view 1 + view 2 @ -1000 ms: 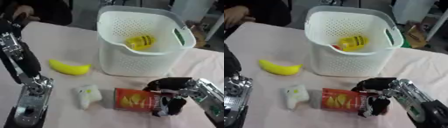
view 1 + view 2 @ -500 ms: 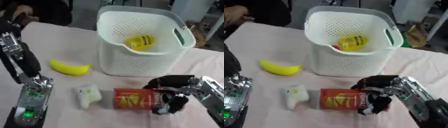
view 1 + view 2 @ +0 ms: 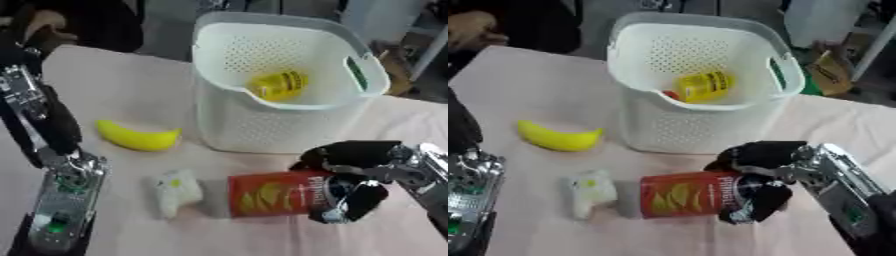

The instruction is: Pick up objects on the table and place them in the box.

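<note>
We see the red chip can (image 3: 689, 194) on its side, being lifted off the desk (image 3: 527, 100), in front of the white basket (image 3: 702, 125). Our right robot hand (image 3: 754, 175) is at the can's right end, fingers and thumb curled around it. The banana (image 3: 557, 138) and a small white object (image 3: 588, 192) lie to the basket's left and front-left. Our left robot hand is partly in sight at the left edge.

Right hand (image 3: 756, 172) curls round the end of a red cylindrical crisp can (image 3: 686, 194) held on its side. White perforated plastic basket (image 3: 756, 112) holds a yellow container (image 3: 703, 85) (label unreadable). Yellow banana (image 3: 557, 138) and small white object (image 3: 590, 192) lie apart on the pink table (image 3: 544, 85).
</note>
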Controlling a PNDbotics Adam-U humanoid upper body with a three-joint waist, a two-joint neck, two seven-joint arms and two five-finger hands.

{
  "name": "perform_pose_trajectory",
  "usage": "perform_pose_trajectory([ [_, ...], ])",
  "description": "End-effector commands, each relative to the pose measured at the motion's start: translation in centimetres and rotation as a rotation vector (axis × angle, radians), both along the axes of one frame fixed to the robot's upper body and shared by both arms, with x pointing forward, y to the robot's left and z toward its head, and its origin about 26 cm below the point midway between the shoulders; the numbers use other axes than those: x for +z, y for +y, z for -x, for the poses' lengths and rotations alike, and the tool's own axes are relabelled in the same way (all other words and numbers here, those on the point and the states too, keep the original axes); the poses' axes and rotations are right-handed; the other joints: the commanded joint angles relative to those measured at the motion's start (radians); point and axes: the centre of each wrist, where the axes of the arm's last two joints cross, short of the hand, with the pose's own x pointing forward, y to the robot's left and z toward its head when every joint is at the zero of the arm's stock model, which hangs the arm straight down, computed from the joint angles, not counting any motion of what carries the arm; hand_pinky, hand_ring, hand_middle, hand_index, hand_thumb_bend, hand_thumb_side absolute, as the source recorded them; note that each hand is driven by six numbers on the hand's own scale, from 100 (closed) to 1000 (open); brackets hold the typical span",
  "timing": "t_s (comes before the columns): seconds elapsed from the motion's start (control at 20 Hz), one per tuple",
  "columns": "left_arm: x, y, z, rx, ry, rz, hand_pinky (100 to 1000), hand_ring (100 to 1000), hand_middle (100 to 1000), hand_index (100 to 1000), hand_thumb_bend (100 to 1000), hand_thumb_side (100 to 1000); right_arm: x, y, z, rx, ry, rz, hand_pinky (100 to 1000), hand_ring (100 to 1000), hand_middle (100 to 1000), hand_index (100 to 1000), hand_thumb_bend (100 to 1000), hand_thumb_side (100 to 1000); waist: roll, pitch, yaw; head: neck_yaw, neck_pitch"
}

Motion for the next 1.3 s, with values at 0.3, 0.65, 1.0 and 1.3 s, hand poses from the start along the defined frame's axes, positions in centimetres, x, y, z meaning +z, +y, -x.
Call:
perform_pose_trajectory([
  [0.3, 0.9, 0.2, 0.1, 0.006, -0.029, -0.018, 786, 836, 889, 950, 100, 1000, 4.0, -1.3, 0.8, 0.118, -0.06, 0.124, 927, 964, 664, 580, 100, 688, 0.011, -0.017, -0.01, 0.0, -0.019],
  [0.65, 0.9, 0.2, 0.1, 0.008, -0.029, -0.019, 786, 836, 889, 950, 100, 1000, 6.0, -2.1, 1.8, 0.117, -0.097, 0.089, 923, 963, 651, 563, 100, 687, 0.016, -0.019, -0.017, 0.003, -0.031],
  [1.0, 1.0, 0.1, 0.1, 0.01, -0.029, -0.022, 787, 836, 889, 951, 100, 1000, 8.3, -3.0, 3.1, 0.121, -0.158, 0.046, 919, 963, 639, 551, 100, 684, 0.02, -0.02, -0.022, 0.007, -0.05],
  [1.3, 1.2, 0.1, 0.1, 0.012, -0.033, -0.02, 787, 836, 889, 951, 100, 1000, 10.8, -3.9, 4.8, 0.132, -0.208, -0.054, 916, 953, 623, 534, 100, 691, 0.027, -0.022, -0.02, 0.011, -0.084],
])
